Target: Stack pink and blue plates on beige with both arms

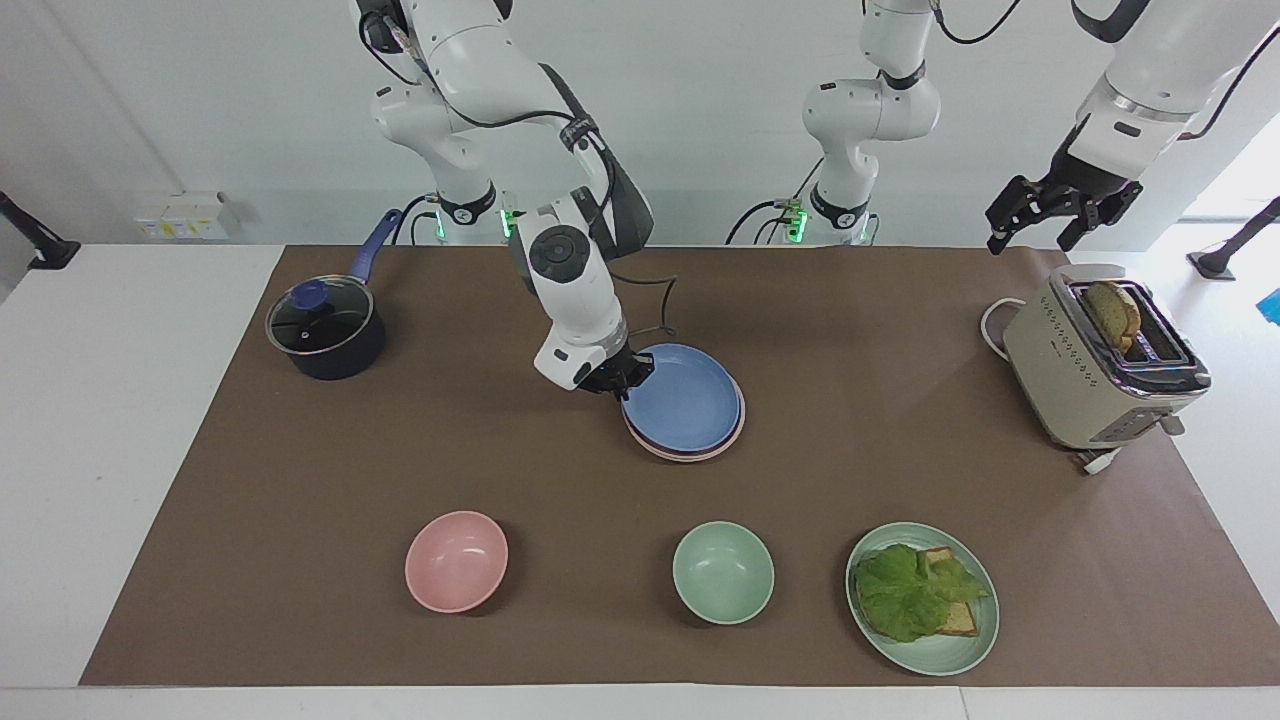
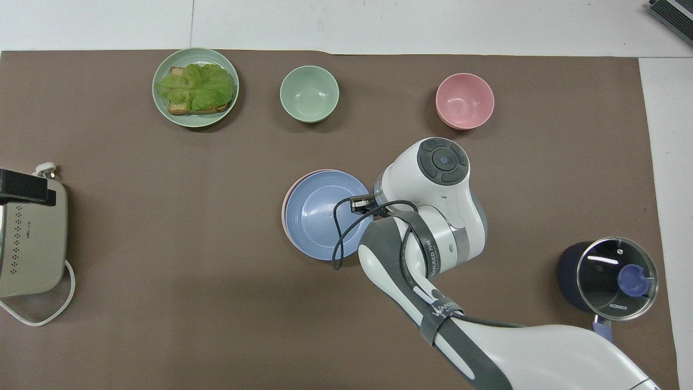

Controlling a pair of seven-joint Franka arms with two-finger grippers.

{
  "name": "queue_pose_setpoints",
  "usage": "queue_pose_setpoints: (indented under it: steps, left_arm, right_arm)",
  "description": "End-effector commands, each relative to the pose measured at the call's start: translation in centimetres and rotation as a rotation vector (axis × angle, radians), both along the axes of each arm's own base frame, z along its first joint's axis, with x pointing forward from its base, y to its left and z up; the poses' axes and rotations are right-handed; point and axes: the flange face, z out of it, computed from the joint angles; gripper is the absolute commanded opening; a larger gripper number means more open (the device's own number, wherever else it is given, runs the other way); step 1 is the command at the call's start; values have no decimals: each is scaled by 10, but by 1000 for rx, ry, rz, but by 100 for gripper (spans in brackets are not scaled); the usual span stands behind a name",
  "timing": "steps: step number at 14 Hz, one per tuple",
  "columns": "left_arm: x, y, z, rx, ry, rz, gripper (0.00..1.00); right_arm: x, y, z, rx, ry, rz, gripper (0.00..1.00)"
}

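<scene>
The blue plate (image 1: 685, 400) (image 2: 319, 214) lies on the pink plate (image 1: 738, 428) (image 2: 285, 208) in the middle of the brown mat, almost centred, so only a thin pink crescent shows. The beige plate is hidden; no beige rim shows under the stack. My right gripper (image 1: 620, 380) is down at the blue plate's rim, on the side toward the right arm's end. In the overhead view the arm's wrist covers it. My left gripper (image 1: 1030, 238) (image 2: 21, 187) hangs open and empty in the air over the toaster, and that arm waits.
A beige toaster (image 1: 1090, 370) holding a slice stands at the left arm's end. A lidded dark pot (image 1: 325, 330) is at the right arm's end. Farther from the robots stand a pink bowl (image 1: 456, 560), a green bowl (image 1: 722, 572) and a green plate (image 1: 975, 640) with toast and lettuce.
</scene>
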Motion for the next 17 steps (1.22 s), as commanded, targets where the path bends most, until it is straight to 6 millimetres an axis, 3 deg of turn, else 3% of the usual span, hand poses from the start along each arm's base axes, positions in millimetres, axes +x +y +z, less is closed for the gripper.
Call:
queue_pose_setpoints:
  steps: [1,2,4,7,15,17]
  left_arm:
    - [-4,3,7,17,2,1,100]
    - [-4,3,7,17,2,1,100]
    - [-4,3,7,17,2,1,100]
    - [-4,3,7,17,2,1,100]
    - [-4,3,7,17,2,1,100]
    - [-4,3,7,17,2,1,100]
  right_arm:
    - [0,-1,-3,20,0,-25,86]
    - [0,-1,-1,20,0,-26,100]
    - [0,0,2,15,1,-22,100]
    - [3,-9,24,1,-31,-19,100]
    - [28,-101,105,-105,-130,-75,100]
    - [26,-113,128,-147,-128,-66,100]
